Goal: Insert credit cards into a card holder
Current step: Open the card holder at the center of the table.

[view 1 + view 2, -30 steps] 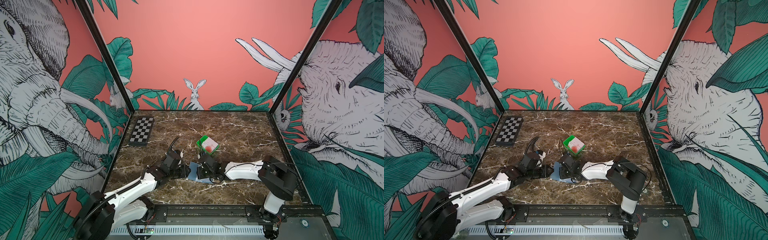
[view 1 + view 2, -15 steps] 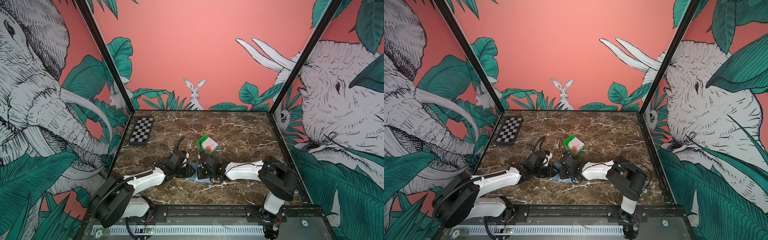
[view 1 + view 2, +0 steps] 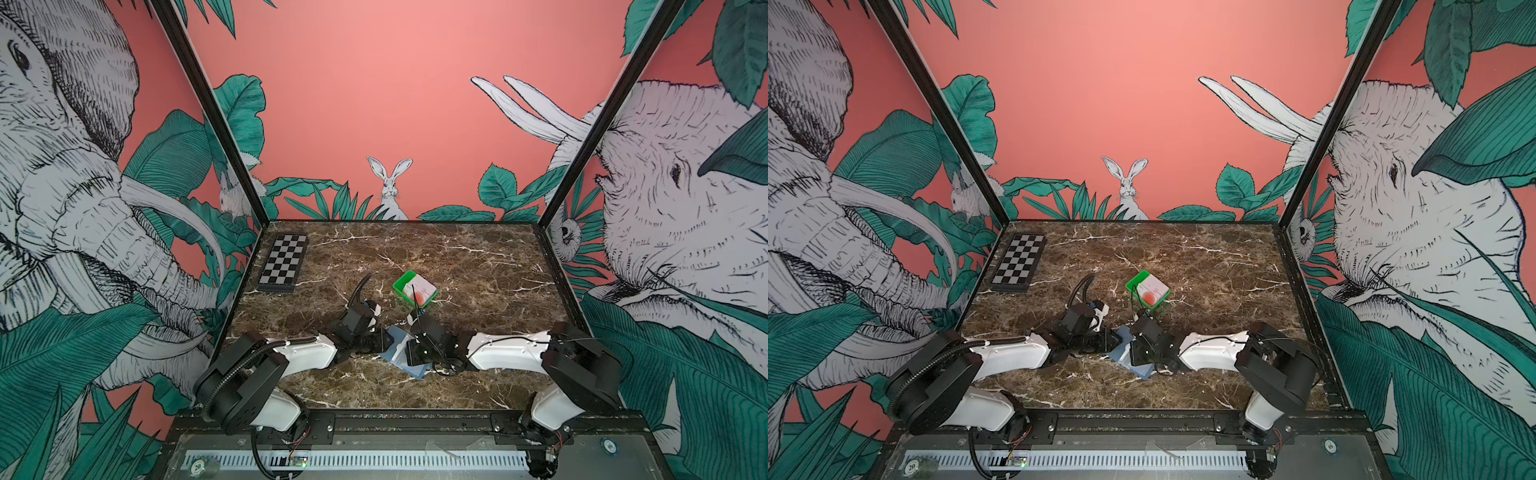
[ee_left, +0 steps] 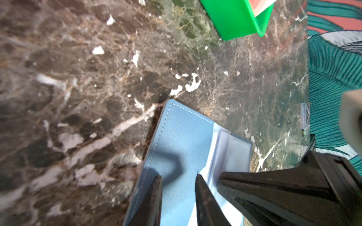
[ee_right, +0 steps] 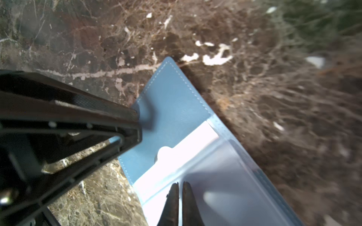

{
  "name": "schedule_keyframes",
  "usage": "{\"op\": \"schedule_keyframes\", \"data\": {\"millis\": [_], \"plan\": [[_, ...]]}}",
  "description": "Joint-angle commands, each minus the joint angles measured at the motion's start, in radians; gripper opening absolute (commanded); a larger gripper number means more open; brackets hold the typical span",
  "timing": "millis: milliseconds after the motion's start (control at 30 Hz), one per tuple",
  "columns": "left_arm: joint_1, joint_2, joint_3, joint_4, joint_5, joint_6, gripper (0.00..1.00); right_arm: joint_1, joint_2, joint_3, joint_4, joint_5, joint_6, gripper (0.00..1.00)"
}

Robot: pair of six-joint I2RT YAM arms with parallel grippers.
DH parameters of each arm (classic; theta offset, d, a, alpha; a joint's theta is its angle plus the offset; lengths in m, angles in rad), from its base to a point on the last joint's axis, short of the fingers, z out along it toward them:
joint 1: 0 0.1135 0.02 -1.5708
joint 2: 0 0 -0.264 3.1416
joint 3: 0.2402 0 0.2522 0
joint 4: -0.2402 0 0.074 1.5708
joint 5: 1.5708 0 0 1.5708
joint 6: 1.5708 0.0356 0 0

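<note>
The slate-blue card holder (image 3: 398, 341) (image 3: 1124, 354) lies open on the marble between both grippers, its clear sleeves (image 5: 219, 176) exposed. My left gripper (image 4: 177, 177) (image 3: 384, 340) rests its tips on the blue cover flap (image 4: 182, 137), jaws apart with only the flap's surface between them. My right gripper (image 5: 180, 184) (image 3: 409, 359) is shut, its tips at the edge of a clear sleeve; whether it pinches the sleeve I cannot tell. The credit cards (image 3: 419, 291) (image 3: 1151, 291), pale with a red-orange circle, lie in the green tray behind the holder.
The green tray (image 3: 404, 284) (image 4: 235, 19) stands just beyond the grippers. A checkerboard (image 3: 282, 268) (image 3: 1017, 264) lies at the back left. Patterned walls close in the table on three sides; a black rail runs along the front.
My left arm has folded lower and its gripper has moved in onto the holder's cover, jaws narrower than before. The right arm has shifted a little sideways.
</note>
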Motion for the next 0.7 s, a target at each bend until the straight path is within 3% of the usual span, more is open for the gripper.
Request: {"op": "schedule_keyframes", "data": {"millis": [0,233,667], "plan": [[0.003,0.012,-0.055,0.081,0.012,-0.054,0.31,0.000,-0.027,-0.027,-0.050,0.062,0.008,0.08],[0.003,-0.006,-0.154,0.204,0.039,-0.149,0.32,-0.032,-0.003,-0.023,-0.073,0.082,0.015,0.08],[-0.058,-0.055,-0.138,0.121,0.043,-0.123,0.33,-0.108,0.076,0.073,-0.077,0.079,-0.054,0.09]]}}
